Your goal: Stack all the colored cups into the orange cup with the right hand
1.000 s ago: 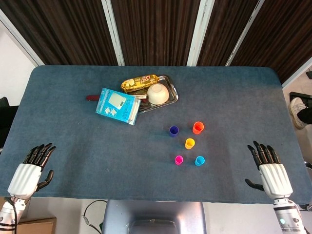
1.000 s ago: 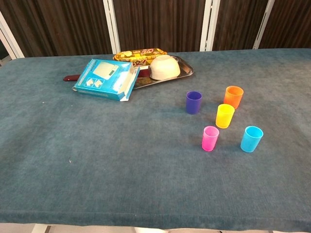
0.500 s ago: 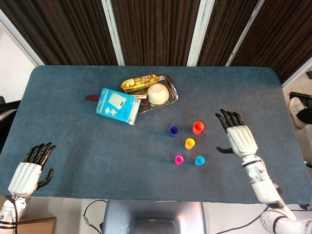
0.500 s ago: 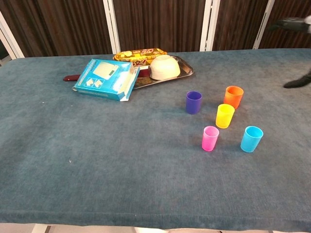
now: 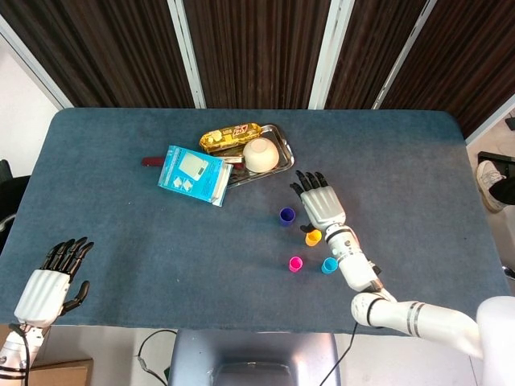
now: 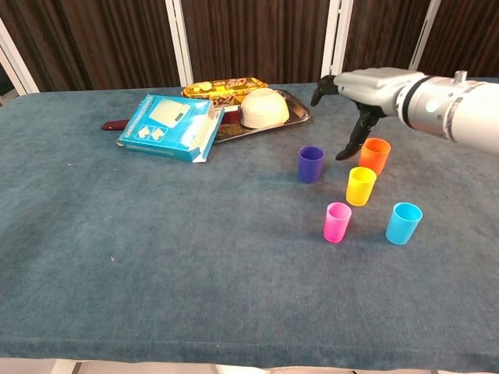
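Right robot hand (image 6: 366,87) released, fingers spread, above orange cup (image 6: 375,155) | purple cup (image 6: 310,164) to its left, yellow cup (image 6: 360,186) below | we'd lower squarely, wrap one cup, avoid tipping neighbours

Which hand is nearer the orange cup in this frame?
Right. The right hand hovers open just above the orange cup, a fingertip hanging beside its rim. The left hand sits at the table's near-left corner, far from it.
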